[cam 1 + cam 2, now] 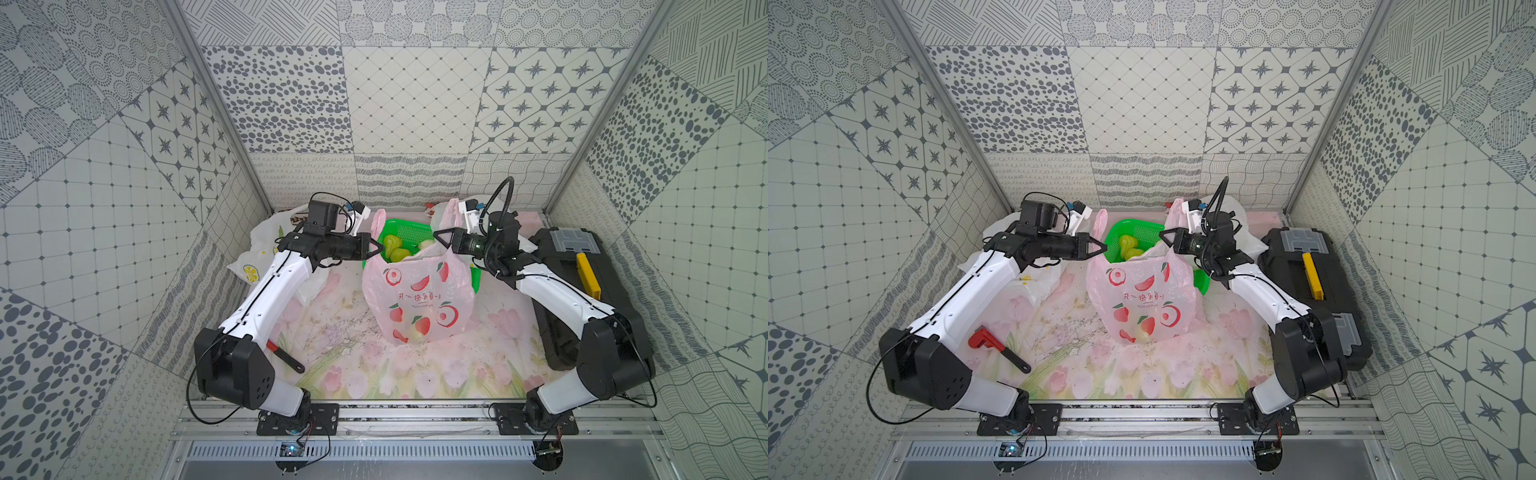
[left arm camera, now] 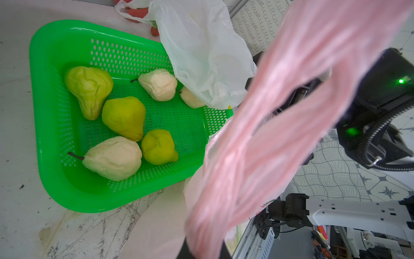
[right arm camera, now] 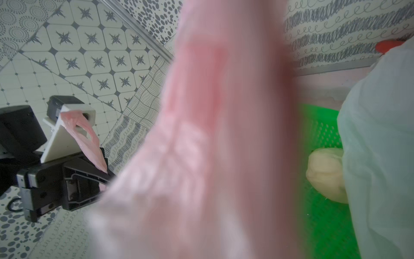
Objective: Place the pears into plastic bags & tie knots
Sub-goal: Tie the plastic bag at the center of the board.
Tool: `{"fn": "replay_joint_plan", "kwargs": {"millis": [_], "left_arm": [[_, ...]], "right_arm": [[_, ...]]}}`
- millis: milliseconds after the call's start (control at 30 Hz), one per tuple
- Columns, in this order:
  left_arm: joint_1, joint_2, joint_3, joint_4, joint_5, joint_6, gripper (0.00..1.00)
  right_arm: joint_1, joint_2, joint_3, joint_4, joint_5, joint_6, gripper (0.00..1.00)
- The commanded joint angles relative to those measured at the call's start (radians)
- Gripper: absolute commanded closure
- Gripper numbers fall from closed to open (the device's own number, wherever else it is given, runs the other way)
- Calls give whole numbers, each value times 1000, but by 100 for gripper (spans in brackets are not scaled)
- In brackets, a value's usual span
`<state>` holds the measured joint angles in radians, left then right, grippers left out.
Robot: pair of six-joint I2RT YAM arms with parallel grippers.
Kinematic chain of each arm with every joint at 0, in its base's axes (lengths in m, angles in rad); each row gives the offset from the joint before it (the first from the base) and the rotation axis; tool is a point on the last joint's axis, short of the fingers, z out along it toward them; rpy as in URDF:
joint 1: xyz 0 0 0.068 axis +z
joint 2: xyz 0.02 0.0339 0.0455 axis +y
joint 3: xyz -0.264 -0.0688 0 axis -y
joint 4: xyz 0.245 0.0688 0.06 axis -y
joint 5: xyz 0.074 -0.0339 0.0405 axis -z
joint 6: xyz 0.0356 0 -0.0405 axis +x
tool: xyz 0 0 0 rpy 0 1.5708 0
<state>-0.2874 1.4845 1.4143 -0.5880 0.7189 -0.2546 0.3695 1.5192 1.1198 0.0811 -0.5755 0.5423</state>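
Top view: pink bag [image 1: 417, 299] is stood mid-frame on the table [image 1: 340, 374], against the green basket [image 1: 399, 226]. One handle is pinched by the left pincer [image 1: 377, 248]. The other looks pinched by the right pincer [image 1: 437, 236], jaws not quite shut yet.

Left wrist: six pears [image 2: 123, 116] are seen in the basket, centre-left, with the bunched handle at right.

Right wrist: the centre is filled by the blurred handle.

Film is judged limp, slippery and tear-prone. Handles are best gripped bunched, near the ends.
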Motion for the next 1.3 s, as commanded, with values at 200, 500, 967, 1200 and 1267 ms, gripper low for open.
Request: {"fn": "replay_joint_plan", "kwargs": {"millis": [200,500,967,1200,1267], "left_arm": [[-6,86,192,-376,158,122,100],[-40,208,258,-493,284,305,95],[-73,186,250,-514,380,463,68],[-73,160,249,-501,399,506,61],[-73,158,255,-483,385,495,59]], "right_arm": [[291,-156,118,-456,276,-359,97],[434,-44,353,-787,447,-643,97],[415,62,528,-982,361,-811,95],[406,88,549,-1009,314,-808,95],[405,94,551,-1013,300,-808,95]]}}
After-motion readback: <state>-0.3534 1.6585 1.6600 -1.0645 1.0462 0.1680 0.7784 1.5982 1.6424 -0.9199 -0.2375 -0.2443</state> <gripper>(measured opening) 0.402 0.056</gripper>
